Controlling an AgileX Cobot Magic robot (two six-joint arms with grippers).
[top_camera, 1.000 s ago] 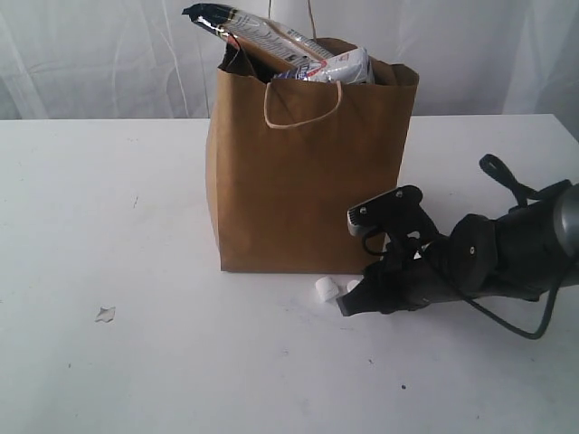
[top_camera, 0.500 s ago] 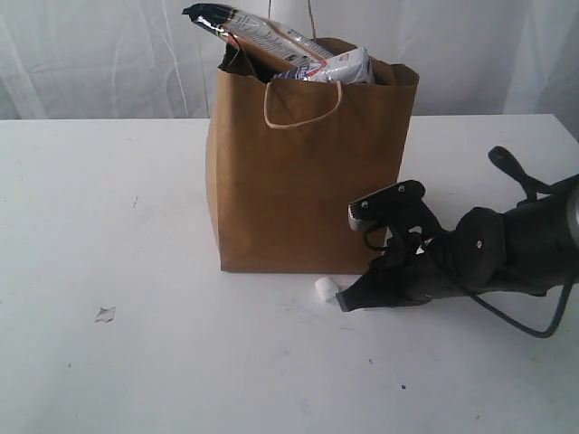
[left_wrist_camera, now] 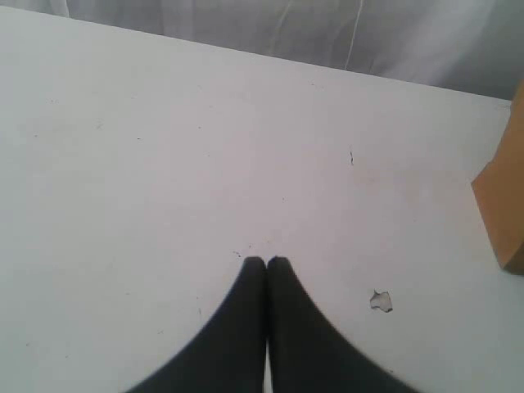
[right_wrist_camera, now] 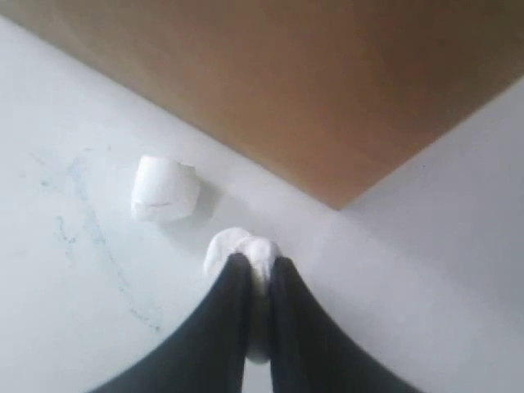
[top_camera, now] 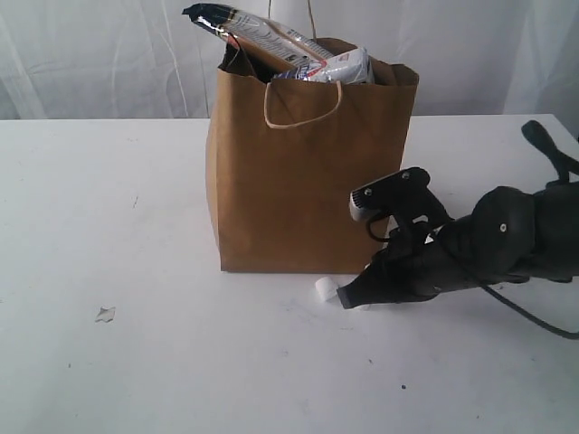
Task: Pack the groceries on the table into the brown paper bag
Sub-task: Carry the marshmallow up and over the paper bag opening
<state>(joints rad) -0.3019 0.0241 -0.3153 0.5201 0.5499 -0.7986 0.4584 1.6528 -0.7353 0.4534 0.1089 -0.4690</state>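
Item: pinched marshmallow [right_wrist_camera: 244,246], low on the bench [top_camera: 136,235], just beside the foot of the brown paper bag [top_camera: 308,181].
Right gripper [right_wrist_camera: 255,264]: jaws narrow, nipping it.
Left gripper [left_wrist_camera: 266,264]: jaws together, empty.
Loose marshmallow [right_wrist_camera: 164,188]: adjacent.
Handling advice: squeeze lightly, lift straight up, clear the bag rim before release.

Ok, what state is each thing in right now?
Tall brown kraft paper bag: upright, top open.
Long dark-topped packet: in the bag, end sticking out.
Right gripper: shut on pinched small white marshmallow.
Loose small white marshmallow: lying free on white table, beside the bag.
Left gripper: shut, empty.
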